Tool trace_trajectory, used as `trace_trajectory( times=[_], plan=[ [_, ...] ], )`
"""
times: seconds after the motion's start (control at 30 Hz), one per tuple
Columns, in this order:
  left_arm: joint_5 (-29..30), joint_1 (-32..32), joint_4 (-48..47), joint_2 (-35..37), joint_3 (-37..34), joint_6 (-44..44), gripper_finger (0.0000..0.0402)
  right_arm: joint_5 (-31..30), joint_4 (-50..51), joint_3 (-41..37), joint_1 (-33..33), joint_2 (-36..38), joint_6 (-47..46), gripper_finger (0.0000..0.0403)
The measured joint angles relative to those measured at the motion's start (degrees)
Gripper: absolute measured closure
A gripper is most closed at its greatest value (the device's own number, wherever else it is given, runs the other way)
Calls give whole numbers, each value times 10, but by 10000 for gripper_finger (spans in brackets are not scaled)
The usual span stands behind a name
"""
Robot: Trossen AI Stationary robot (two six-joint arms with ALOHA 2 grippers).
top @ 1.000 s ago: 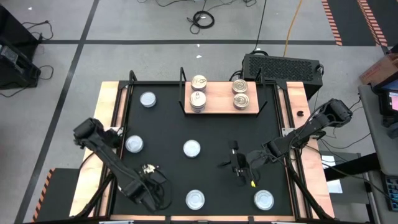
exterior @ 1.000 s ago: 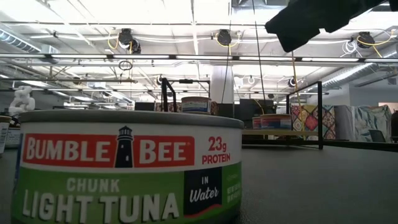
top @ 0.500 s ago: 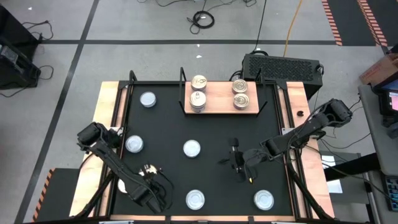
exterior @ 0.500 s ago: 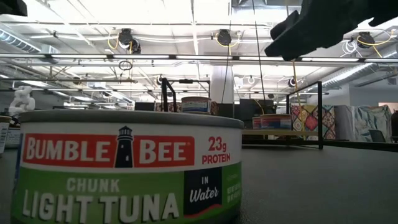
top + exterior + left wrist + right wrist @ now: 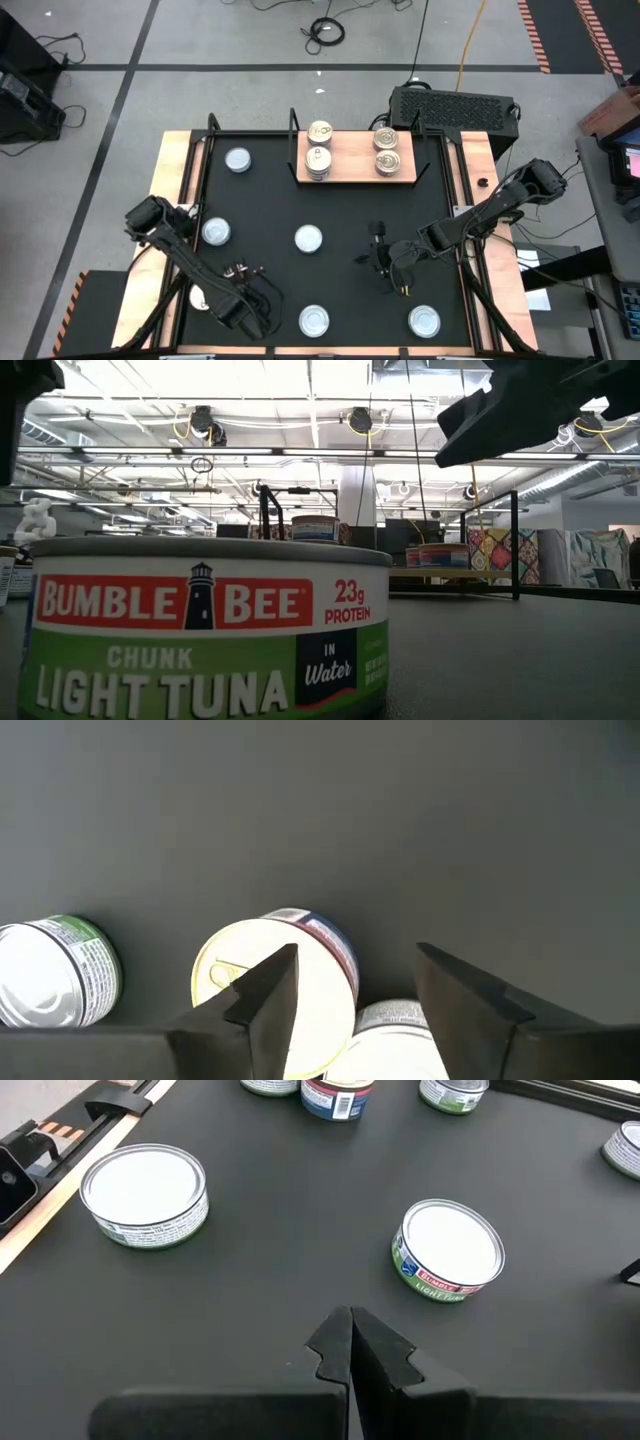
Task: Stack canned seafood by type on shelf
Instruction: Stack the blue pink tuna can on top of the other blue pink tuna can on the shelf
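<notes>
High view straight down, low view level behind a tuna can (image 5: 200, 628), wrist views angled at mat (image 5: 270, 210).

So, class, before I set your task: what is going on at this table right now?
A two-armed robot is sorting tuna tins onto a small wooden shelf at the far side of the table. At least five tins already sit there in two groups. The left gripper, jaws open, hangs over a gold-topped tin near the front left. The right gripper, jaws shut and empty, hovers mid-table by a white-topped tin. Several tins still lie loose on the black mat.
</notes>
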State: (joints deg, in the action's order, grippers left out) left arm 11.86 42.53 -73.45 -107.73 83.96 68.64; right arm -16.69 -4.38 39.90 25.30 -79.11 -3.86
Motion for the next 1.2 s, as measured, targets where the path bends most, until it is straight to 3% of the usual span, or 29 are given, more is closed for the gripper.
trace_trajectory(
  times=[0.47,0.7,0.83,1.07,1.2],
  plan=[
    [-43,-2,-33,-105,2,-17,197,0,0,0,-1,0,0,403],
    [-49,-3,-57,-112,2,-16,205,0,-1,0,-2,0,0,403],
    [-59,-8,-73,-114,1,-16,251,0,-1,0,-2,0,0,403],
    [-61,-21,-81,-112,2,-15,378,0,-1,0,-2,0,0,403],
    [-61,-28,-86,-114,12,-33,393,0,0,0,-2,0,0,403]
  ],
)
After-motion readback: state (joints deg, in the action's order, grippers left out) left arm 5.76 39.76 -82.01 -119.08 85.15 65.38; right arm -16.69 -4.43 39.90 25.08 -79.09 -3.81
